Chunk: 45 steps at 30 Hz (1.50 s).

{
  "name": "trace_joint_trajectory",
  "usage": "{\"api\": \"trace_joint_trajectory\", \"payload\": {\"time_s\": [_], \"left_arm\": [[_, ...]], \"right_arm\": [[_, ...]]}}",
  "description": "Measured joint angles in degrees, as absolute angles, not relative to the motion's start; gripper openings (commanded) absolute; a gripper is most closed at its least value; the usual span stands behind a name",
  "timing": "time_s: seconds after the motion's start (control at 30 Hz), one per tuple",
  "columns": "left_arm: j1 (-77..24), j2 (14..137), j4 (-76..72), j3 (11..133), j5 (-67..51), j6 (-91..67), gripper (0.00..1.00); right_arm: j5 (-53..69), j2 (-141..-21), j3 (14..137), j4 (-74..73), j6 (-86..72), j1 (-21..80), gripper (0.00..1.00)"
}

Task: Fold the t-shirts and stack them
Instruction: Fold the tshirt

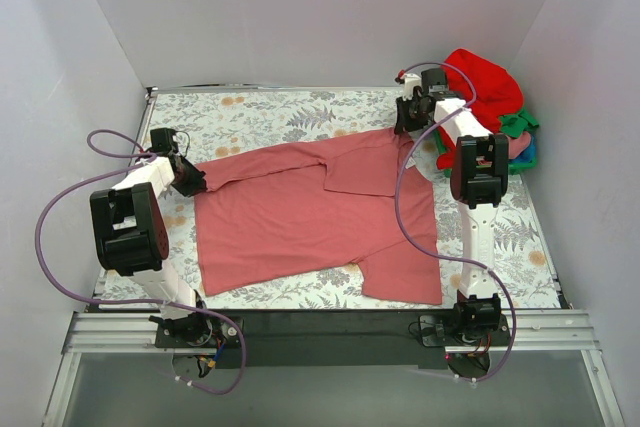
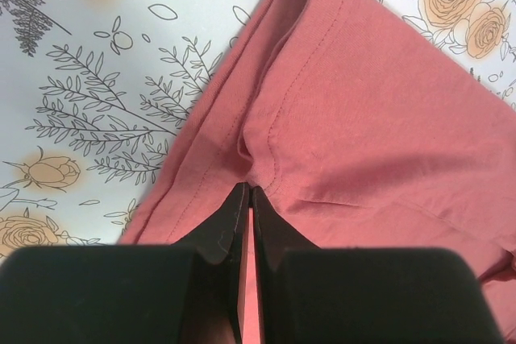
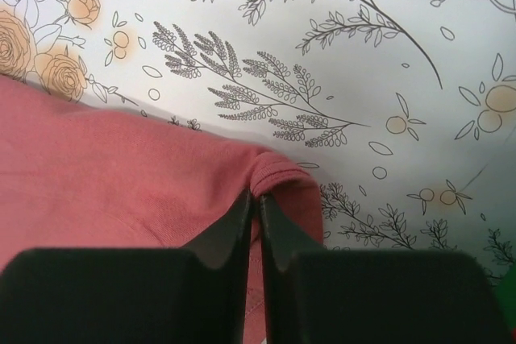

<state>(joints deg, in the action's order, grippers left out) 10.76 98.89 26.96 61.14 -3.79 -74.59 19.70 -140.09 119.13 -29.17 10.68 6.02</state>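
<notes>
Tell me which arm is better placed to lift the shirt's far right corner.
Right: the right claw pinches that corner of the rose-pink shirt; the left claw grips its far left edge.

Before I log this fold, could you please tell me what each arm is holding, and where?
The rose-pink t-shirt: left jaws pinch a hemmed fold at its left end, right jaws its far-right hemmed corner.
</notes>
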Motion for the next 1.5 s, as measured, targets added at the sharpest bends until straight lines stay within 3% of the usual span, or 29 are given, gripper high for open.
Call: {"api": "trace_joint_trajectory", "payload": {"time_s": [0.07,0.8,0.87,0.9,1.0,1.07,1.2,1.37,1.5], "left_arm": [[10.76,98.89,26.98,61.14,-3.25,-74.52,0.00],[11.68,98.98,26.76,62.08,2.35,-73.89,0.00],[11.68,99.11,26.68,62.08,1.50,-73.60,0.04],[11.70,99.13,26.63,62.06,0.69,-73.34,0.16],[11.73,99.11,26.30,61.65,-0.75,-72.42,0.35],[11.77,98.80,26.04,61.06,-0.95,-72.42,0.40],[11.84,95.57,25.71,59.83,-0.67,-72.18,0.44],[11.88,88.53,23.79,59.27,0.67,-71.48,0.58],[11.92,85.30,20.88,58.57,0.60,-70.81,0.57]], "right_arm": [[19.70,-140.09,119.42,-29.19,10.68,6.02,0.02],[16.56,-141.29,125.93,-26.39,10.26,6.22,0.01],[16.47,-141.29,125.93,-26.35,10.50,6.24,0.12],[16.49,-141.29,125.93,-26.35,10.70,6.24,0.17],[16.62,-141.27,125.71,-25.87,11.79,6.26,0.28],[16.64,-141.14,124.95,-24.97,12.86,6.50,0.36],[16.64,-139.55,121.30,-24.71,15.18,6.94,0.43],[16.69,-135.26,117.10,-25.47,17.91,8.43,0.55],[17.74,-129.51,114.48,-26.28,20.93,9.74,0.57]]}}
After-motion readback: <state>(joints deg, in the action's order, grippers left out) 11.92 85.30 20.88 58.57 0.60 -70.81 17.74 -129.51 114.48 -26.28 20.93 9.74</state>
